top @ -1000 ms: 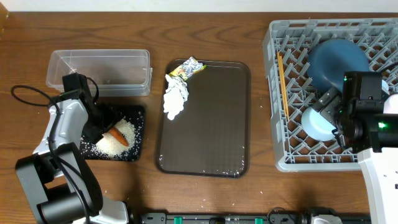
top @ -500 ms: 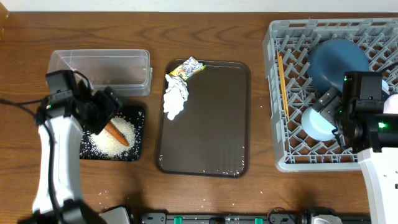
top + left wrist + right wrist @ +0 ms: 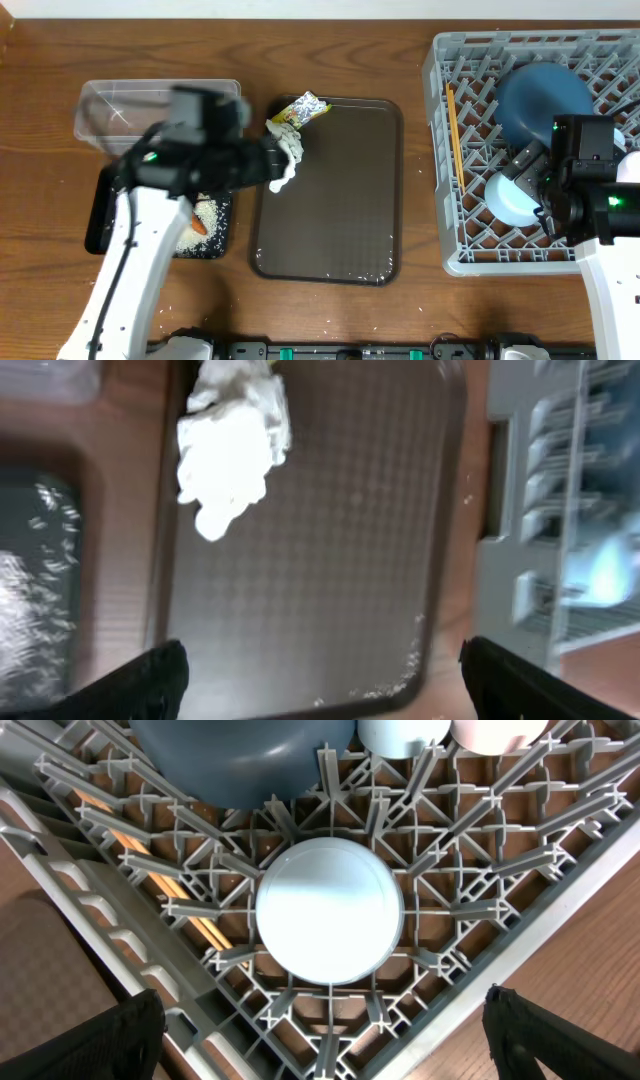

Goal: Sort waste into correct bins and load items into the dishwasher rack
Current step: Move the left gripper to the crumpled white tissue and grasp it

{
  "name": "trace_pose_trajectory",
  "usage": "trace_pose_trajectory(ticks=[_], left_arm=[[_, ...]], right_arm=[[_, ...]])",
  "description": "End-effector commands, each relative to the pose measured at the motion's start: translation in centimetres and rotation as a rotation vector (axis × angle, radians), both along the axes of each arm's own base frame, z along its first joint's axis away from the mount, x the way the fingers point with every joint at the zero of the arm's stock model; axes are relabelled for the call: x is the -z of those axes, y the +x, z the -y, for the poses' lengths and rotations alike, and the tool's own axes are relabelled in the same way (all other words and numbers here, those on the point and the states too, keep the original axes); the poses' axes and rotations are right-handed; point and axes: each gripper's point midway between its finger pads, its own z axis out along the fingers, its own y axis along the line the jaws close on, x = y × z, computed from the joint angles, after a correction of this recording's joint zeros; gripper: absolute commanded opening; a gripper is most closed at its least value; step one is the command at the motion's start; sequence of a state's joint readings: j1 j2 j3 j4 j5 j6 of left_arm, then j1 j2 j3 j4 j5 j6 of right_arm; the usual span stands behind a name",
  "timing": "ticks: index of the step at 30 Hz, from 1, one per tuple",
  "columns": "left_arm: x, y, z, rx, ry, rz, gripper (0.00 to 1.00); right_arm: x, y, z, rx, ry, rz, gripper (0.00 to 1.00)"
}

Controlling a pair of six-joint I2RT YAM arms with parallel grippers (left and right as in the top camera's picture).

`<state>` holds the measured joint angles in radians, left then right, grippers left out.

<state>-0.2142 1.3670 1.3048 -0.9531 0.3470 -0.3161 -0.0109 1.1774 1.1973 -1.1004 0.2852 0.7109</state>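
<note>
One crumpled tissue (image 3: 232,445) lies in the brown tray (image 3: 330,560)'s far-left corner, long axis running far to near along the left rim, one snack wrapper (image 3: 302,108) just beside its far end. My left gripper (image 3: 325,685), the nearer arm, hangs over the tray, jaws spread and empty; the tissue sits just ahead of and beneath them. My right gripper (image 3: 330,1050) gapes empty over one upturned bowl (image 3: 330,910) in the rack (image 3: 100,920).

Landmark: dark brown rectangular serving tray (image 3: 330,560), fine checked texture. At its far left corner, crumpled white tissue (image 3: 232,455) and yellow-green printed snack wrapper (image 3: 303,108). Left of the serving tray, black shallow rectangular tray (image 3: 98,215) with white rice grains (image 3: 207,213) and small orange carrot (image 3: 199,227). Right of the serving tray, grey lattice plastic rack (image 3: 450,215) with dark blue round plate (image 3: 545,100), pale blue bowl (image 3: 330,910), tan wooden chopsticks (image 3: 455,130). Beneath all, counter (image 3: 420,300) of reddish-brown wood grain.
</note>
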Motion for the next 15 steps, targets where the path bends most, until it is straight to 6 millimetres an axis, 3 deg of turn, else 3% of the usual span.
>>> trace_pose_trajectory(ticks=[1,3,9,15], left_arm=[[-0.2,2.3,-1.7,-0.020,0.288,0.061,0.90],[0.5,3.6,-1.3,-0.016,0.348,0.077,0.95],[3.3,6.0,-0.2,-0.007,0.370,0.067,0.95],[7.5,7.7,0.5,0.057,0.412,0.019,0.95]], right_arm=[[-0.8,0.1,0.5,0.006,-0.021,0.017,0.99],[-0.8,0.1,0.5,0.006,-0.021,0.017,0.99],[-0.8,0.1,0.5,0.006,-0.021,0.017,0.99],[-0.8,0.1,0.5,0.006,-0.021,0.017,0.99]])
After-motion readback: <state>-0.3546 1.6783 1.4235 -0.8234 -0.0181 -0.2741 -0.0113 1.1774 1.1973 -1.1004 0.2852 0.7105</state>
